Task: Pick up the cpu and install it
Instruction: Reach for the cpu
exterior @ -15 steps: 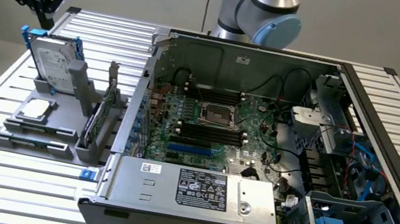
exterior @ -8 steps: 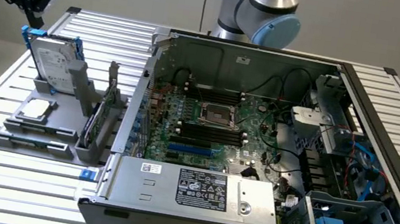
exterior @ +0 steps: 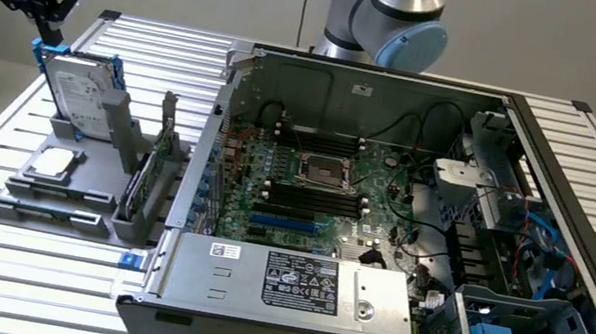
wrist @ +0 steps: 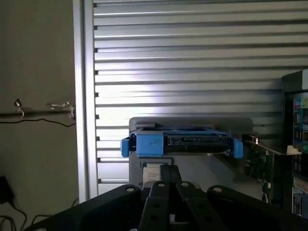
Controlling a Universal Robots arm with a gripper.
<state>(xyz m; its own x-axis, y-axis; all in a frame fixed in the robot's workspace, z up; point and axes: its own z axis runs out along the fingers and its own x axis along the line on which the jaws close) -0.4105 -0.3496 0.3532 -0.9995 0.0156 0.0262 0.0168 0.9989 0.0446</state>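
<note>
My gripper (exterior: 53, 31) hangs right over the hard drive (exterior: 82, 95). Its claw is pressed together with nothing in it. In the wrist view the black fingers (wrist: 161, 185) meet in one narrow tip above the drive's blue frame (wrist: 149, 143). In the exterior view that tip sits at the drive's top corner, and I can't tell whether it touches the frame or is just clear of it.

The hard drive stands upright on edge in a grey parts holder (exterior: 89, 220). The cpu (exterior: 54, 163) lies flat on the same holder, just beside the foot of the hard drive on the side nearer the exterior camera. Its silver top faces up and it is free of the claw.

The open computer case (exterior: 381, 86) sits next to the hard drive, toward the exterior view's right. Its motherboard socket (exterior: 321, 170) is well apart from the drive.
</note>
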